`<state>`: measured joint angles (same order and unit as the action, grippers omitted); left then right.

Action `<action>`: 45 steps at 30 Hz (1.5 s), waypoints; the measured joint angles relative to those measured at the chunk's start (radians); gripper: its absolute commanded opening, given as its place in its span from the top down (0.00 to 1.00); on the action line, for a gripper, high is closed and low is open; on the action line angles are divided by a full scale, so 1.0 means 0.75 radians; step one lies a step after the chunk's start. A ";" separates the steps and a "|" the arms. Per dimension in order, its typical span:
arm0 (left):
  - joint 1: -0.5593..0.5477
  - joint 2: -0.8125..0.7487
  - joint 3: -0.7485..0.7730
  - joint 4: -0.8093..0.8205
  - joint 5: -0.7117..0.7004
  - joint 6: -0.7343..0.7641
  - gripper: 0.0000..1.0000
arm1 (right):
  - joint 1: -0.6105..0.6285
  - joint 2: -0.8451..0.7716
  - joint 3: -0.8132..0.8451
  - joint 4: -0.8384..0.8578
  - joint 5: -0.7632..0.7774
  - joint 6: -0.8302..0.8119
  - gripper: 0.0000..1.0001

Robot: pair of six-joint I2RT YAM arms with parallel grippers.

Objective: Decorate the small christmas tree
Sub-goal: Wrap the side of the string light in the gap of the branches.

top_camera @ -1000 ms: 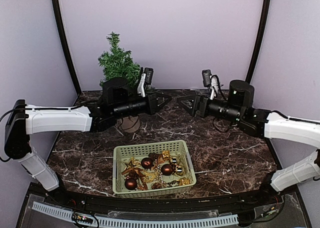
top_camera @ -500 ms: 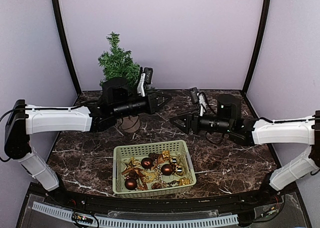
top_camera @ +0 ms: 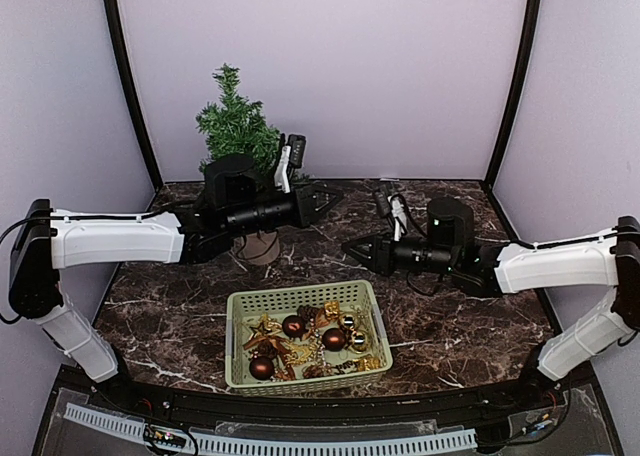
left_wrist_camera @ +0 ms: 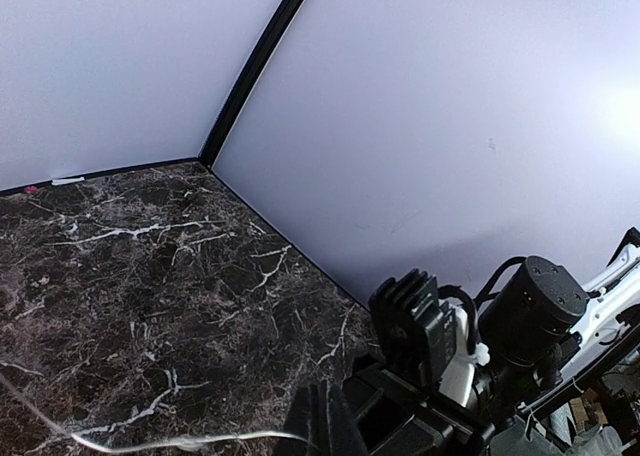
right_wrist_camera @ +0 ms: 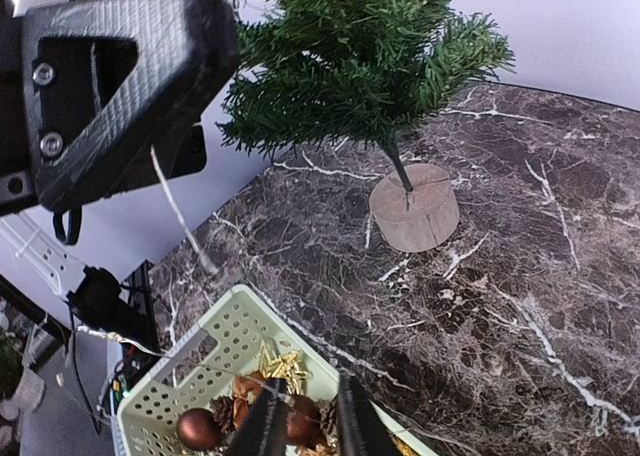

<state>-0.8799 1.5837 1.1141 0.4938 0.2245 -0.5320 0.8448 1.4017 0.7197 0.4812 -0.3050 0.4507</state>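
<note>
At six o'clock on the dark marble table (top_camera: 470,326), a pale green lattice basket (top_camera: 300,294) holds brown baubles (top_camera: 293,326) and gold ornaments (top_camera: 300,356).

One small christmas tree (top_camera: 238,126) is counted, behind the single basket (top_camera: 300,293). In the basket three dark red baubles (top_camera: 293,326) are made out. The gold trinkets (top_camera: 298,354) among them cannot be counted. One thin thread (right_wrist_camera: 180,208) is seen above the basket. Two arms are counted, the left arm (top_camera: 120,238) and the right arm (top_camera: 555,264), one at each side of the basket.
</note>
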 measured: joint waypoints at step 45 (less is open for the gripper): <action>0.487 -0.628 -0.464 -0.681 -0.167 -0.119 0.79 | -0.127 -0.231 0.245 -0.465 0.469 -0.111 1.00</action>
<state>-0.5144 1.1126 0.7662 -0.0170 0.0990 -0.6209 0.7494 1.2282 0.9031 0.1326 0.0467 0.3676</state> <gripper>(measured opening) 0.422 0.006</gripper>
